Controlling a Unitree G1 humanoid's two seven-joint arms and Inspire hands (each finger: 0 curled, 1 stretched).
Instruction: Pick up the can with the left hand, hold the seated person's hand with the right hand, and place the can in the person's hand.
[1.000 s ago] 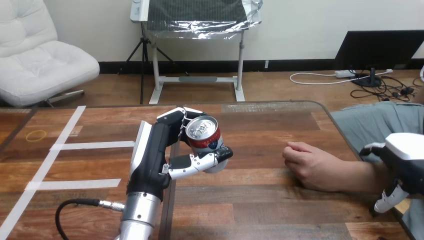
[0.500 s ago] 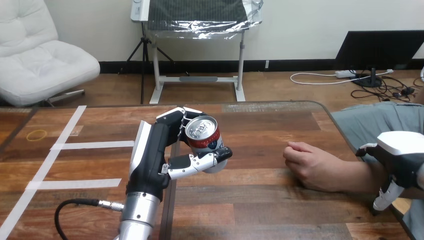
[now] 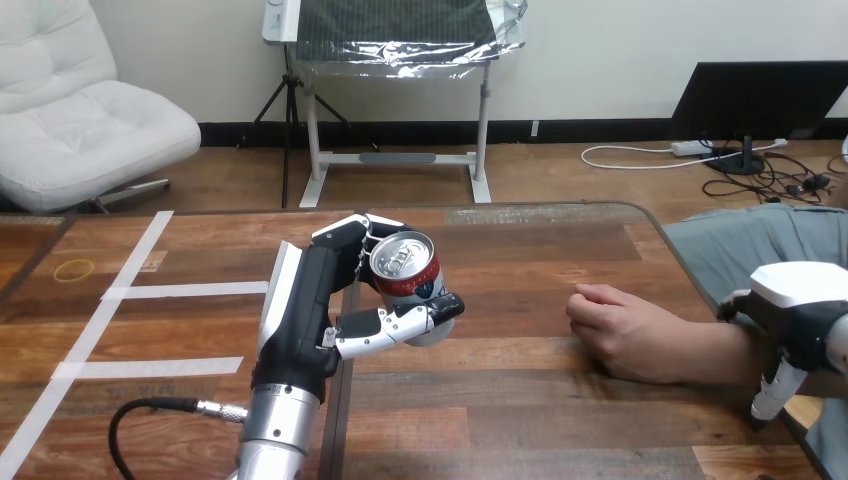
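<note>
- the left hand (image 3: 335, 290) stood over the middle of the wooden surface (image 3: 520, 400), its silver forearm (image 3: 270, 440) coming up from the bottom edge of the head view.
- the left hand was closed on the can (image 3: 407, 270): its fingers (image 3: 350, 235) curled round the far side, and its thumb (image 3: 400, 322) lay across the near lower part.
- the can was close to upright, its silver top and pull tab facing up toward the camera, with a red band below the rim. its base showed below the thumb, but whether it touched the surface could not be told.
- the person's hand (image 3: 615, 322) rested on the surface at the view's right, back upward and loosely curled, its fingertips toward the can. bare wood lay between the two; they were apart.
- the person's forearm (image 3: 700, 352) ran from that hand to the right edge of the view.
- the right hand (image 3: 803, 315) sat at the right edge, at the far end of that forearm. contact could not be told, but the right hand was open.
- white tape strips (image 3: 180, 290) and a small yellow ring (image 3: 72, 269) lay on the left part of the surface, one strip reaching right up beside the left hand.
</note>
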